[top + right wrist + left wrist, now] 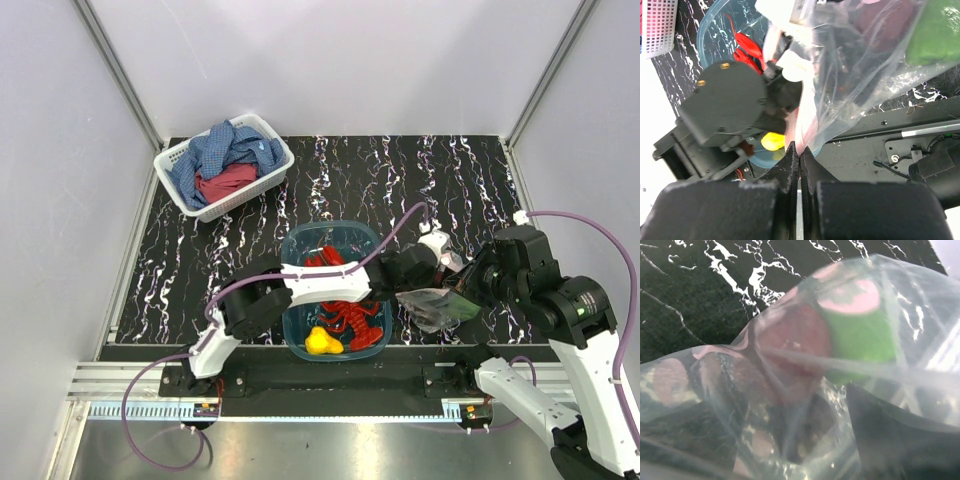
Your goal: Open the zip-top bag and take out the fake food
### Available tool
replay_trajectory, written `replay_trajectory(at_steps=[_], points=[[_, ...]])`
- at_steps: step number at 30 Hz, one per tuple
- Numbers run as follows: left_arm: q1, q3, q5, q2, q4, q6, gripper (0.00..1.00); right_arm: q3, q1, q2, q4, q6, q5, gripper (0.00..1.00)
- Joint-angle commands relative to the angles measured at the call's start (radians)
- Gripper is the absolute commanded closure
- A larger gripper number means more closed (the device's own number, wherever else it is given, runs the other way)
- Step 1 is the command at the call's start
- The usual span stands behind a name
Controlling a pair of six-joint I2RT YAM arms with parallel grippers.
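Nearest the arm bases, the teal tub (300,240) holds a yellow fruit (320,342) and a red lobster (356,314). Just right of it, the right gripper (799,159) pinches the zip-top bag (436,306) by its pink edge; a green pepper (860,335) and a dark red fruit (792,347) sit inside. The left gripper (432,272) does not grip it.

Left arm (320,285) extends low to its right, left gripper (425,275) fingers wide apart; right arm (580,310) is folded inward, right gripper (799,159) fingers (789,172) pressed together on the zip-top bag (855,75) edge.
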Motion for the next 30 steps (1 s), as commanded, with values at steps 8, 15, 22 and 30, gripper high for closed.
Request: replay_trajectory(at_steps=[8,15,22,30], points=[[0.030,0.143,-0.214,0.198,-0.085,-0.022,0.01,0.025,0.002,-0.008,-0.081,0.007,-0.023,1.00],[0.065,0.161,-0.174,0.255,-0.003,0.002,0.33,0.028,0.002,-0.016,-0.107,0.006,-0.016,1.00],[0.072,0.143,-0.107,0.185,-0.011,0.024,0.93,0.033,0.002,-0.008,-0.100,-0.019,0.004,1.00],[0.069,0.092,-0.025,0.017,-0.080,0.001,1.00,0.021,0.002,-0.004,-0.078,-0.054,0.029,1.00]])
